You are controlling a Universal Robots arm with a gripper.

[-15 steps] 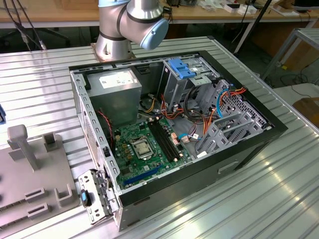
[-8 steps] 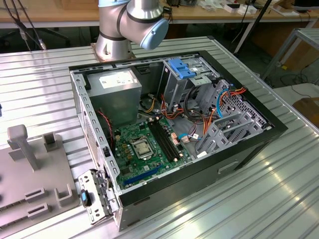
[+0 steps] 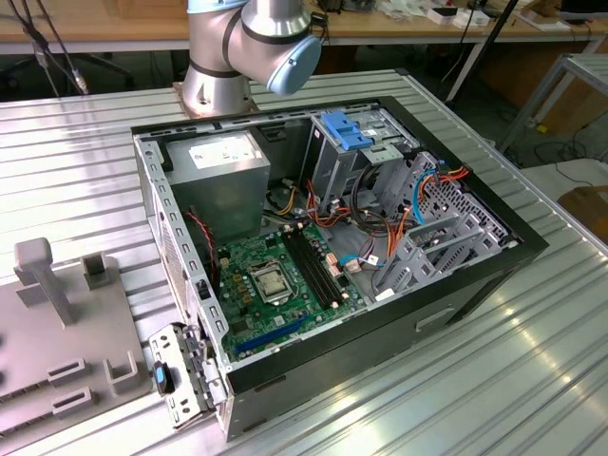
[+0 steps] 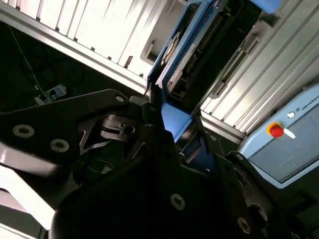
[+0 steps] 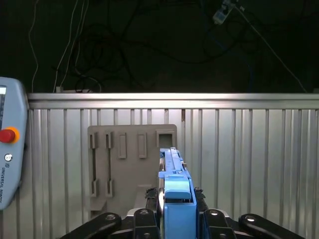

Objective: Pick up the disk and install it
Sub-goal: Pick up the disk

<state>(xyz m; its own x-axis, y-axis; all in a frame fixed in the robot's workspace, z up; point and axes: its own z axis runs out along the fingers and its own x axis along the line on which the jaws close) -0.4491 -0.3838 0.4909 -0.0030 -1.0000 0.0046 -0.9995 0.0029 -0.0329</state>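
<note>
Bench inventory, items counted by kind.

Exterior view: arm (image 3: 249,43) ×1; slatted table (image 3: 494,380) ×1; open case (image 3: 380,344) ×1. Inside the case: motherboard (image 3: 242,325) ×1, processor socket (image 3: 269,282) ×1, power supply (image 3: 223,176) ×1 at the far end, blue latch (image 3: 344,131) ×1. Cables and memory slots are too tangled to count. Bracket (image 3: 179,372) ×1 at the case's near corner. Grey fixture (image 3: 57,356) ×1 at the exterior view's left. First wrist view: gripper (image 5: 177,221) ×1; disk (image 5: 177,196) ×1, between its fingers; pendant (image 5: 11,149) ×1, carrying red button (image 5: 7,135) ×1.
</note>
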